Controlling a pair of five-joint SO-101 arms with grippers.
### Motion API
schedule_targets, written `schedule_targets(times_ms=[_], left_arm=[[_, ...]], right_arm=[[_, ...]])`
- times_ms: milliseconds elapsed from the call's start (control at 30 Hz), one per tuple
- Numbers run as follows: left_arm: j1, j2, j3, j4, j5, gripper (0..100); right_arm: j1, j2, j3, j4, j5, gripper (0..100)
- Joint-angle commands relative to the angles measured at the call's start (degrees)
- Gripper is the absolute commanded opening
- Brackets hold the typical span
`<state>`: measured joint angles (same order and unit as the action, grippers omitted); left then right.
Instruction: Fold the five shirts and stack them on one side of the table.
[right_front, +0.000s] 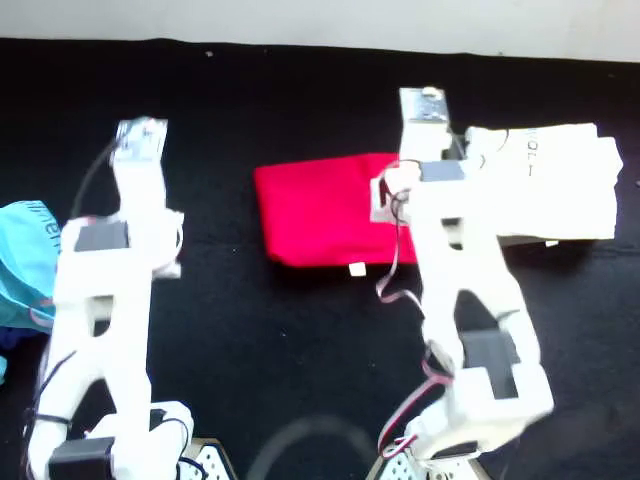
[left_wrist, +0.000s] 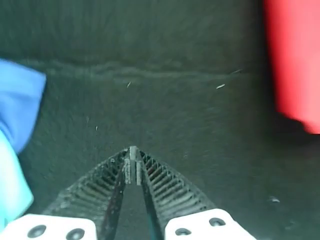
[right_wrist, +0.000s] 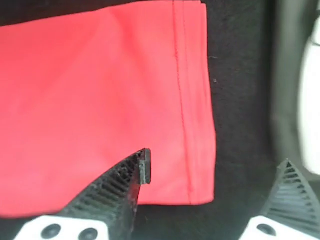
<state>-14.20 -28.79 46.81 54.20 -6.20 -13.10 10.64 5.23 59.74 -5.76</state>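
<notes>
At table (right_front: 300, 340) centre the folded red shirt (right_front: 315, 210) is lying flat; right gripper (right_wrist: 216, 164) is hovering wide open astride its hemmed edge, probably lining up to shift it onto the white shirt (right_front: 545, 180) alongside. Left gripper (left_wrist: 132, 155) is moving along closed, empty, near teal shirt (right_front: 25, 260).

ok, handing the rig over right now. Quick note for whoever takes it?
Left arm: jaws shut, empty, over the black cloth.
Right arm: jaws open, empty, above the hemmed edge of the red shirt.
Done: red shirt folded mid-table. White folded laundry sits on the right side; I can't tell how many shirts it holds.
Left: red shirt not yet stacked. The cyan and blue pile at the left edge is bunched, not folded.
</notes>
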Motion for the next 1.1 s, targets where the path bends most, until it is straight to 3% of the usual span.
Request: schedule_targets(times_ms=[0, 267, 433, 767, 833, 967, 1067], left_arm=[[-2.86, -1.89, 7.16, -7.21, -0.26, 1], [-5.05, 2.24, 11.38, -10.29, -0.26, 1], [-5.14, 8.75, 14.90, -17.49, -0.18, 1], [-5.23, 9.19, 14.55, -17.67, -0.26, 1], [-5.23, 9.19, 14.55, -17.67, -0.26, 1], [-5.23, 9.19, 14.55, -17.67, -0.26, 1], [-5.23, 9.19, 14.55, -17.67, -0.26, 1]], right_arm=[[-1.19, 6.73, -9.98, 0.13, -1.58, 37.5], [-1.63, 21.32, -21.32, 0.13, -5.98, 37.5], [-2.24, 28.44, -26.33, 0.13, -5.98, 37.5], [-4.26, 33.54, -28.53, 6.90, -5.80, 36.1], [-4.79, 33.63, -29.14, 10.33, -5.54, 27.9], [-4.62, 33.63, -28.88, 11.91, -5.45, 0.0], [-4.62, 33.63, -29.32, 12.26, -3.69, 2.6]])
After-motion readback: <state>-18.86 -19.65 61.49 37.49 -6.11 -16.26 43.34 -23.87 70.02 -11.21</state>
